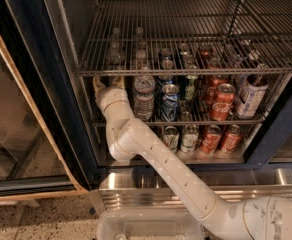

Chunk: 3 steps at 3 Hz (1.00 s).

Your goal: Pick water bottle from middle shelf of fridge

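Note:
The water bottle (144, 97), clear and ribbed with a white cap and a dark label band, stands at the left front of the middle shelf (196, 120), a wire rack in the fridge (46, 79). My gripper (108, 82) is inside the fridge on that shelf, just left of the bottle and apart from it. Its two tan fingers (99, 85) stand apart with nothing between them, their tips partly hidden behind the upper rack's front rail. My white arm (166, 169) reaches up from the lower right.
Soda cans (221, 102) and a white-labelled bottle (249, 95) fill the shelf right of the water bottle. More cans (209, 139) stand on the floor below. An upper wire rack (176, 39) lies close overhead. The glass door (16, 134) stands at the left.

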{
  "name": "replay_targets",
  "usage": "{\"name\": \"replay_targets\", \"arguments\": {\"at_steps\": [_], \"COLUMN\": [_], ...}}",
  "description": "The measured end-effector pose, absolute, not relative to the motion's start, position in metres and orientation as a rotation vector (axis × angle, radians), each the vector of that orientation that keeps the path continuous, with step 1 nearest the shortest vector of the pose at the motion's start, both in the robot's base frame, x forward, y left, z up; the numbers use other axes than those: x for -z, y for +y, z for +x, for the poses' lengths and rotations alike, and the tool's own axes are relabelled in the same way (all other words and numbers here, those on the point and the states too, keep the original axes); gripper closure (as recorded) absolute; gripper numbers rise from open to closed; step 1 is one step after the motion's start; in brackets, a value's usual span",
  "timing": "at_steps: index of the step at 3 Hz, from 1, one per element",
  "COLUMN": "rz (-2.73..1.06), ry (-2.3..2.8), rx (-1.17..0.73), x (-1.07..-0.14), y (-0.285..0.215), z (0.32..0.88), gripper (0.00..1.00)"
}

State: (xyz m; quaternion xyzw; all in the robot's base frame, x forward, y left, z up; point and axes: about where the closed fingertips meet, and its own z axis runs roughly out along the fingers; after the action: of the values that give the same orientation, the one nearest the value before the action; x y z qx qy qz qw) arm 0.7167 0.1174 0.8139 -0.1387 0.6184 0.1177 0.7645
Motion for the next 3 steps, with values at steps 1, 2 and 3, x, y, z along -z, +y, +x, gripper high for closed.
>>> {"name": "replay_targets", "arguments": {"at_steps": [1, 2, 3], "rz": [-0.297, -0.288, -0.284], "ry": [1.362, 1.369, 1.369], "rx": [-0.263, -0.265, -0.265], "x": [-0.8085, -0.8058, -0.8051], "y": [0.1192, 0.1202, 0.1203], "z": [0.7252, 0.7310, 0.7324], "gripper": [0.26, 0.26, 0.12]}}
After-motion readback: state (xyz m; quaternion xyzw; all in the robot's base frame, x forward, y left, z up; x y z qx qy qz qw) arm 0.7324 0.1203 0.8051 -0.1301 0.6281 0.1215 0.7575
